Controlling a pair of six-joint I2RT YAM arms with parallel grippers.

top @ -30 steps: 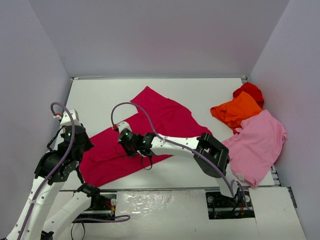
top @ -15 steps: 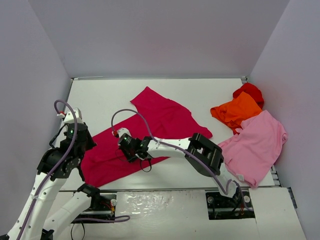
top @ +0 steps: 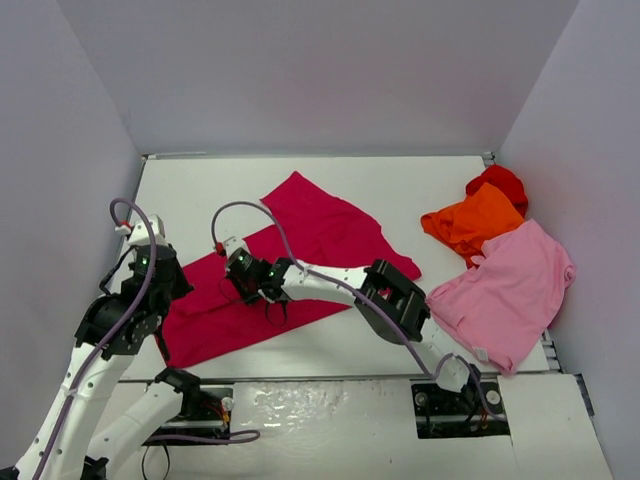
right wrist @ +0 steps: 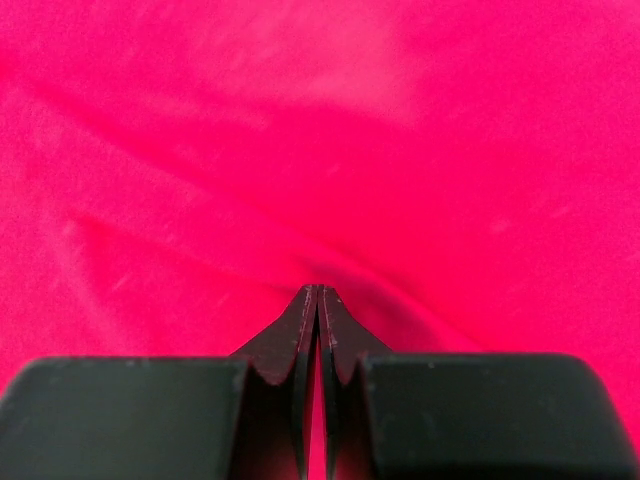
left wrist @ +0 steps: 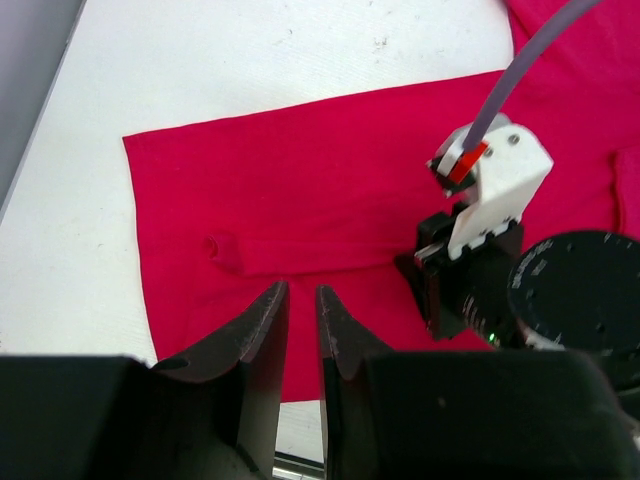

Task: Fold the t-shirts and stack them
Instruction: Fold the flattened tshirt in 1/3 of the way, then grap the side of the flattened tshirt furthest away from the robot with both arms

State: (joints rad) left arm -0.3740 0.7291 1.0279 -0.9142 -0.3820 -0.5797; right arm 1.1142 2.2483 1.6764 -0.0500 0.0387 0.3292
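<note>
A soft, plain crimson-magenta t-shirt [top: 335,225] lies across the middle of the white bench [top: 200,190], running from about 1 o'clock down to 8 o'clock in the overhead view. It is partly doubled over itself at the 8 o'clock end. An orange cloth shirt [top: 475,222], a light pink cloth shirt [top: 515,285] and a small red cloth shirt [top: 500,183] sit bunched at 3 o'clock, well apart from it.

The right claw [right wrist: 316,292] is stretched across to the shirt's 9 o'clock half with its fingers pressed together. Creases in the cloth run into the tips, so it looks to be pinching a thin fold of the crimson shirt. The left claw [left wrist: 300,295] hovers over the 7 o'clock edge. Its fingers [left wrist: 262,330] stand a narrow slit apart, and nothing shows between them.

The cloth looks light and limp, and it puckers wherever it is pulled. A pinch in the middle would probably lift only one layer and drag the rest into wrinkles. The better holds are likely the hem corners or the clean folded edge at 7 o'clock, one claw at each end, so the panel stays taut. The bench looks smooth, so the shirt may slide rather than fold unless one end is pinned.
</note>
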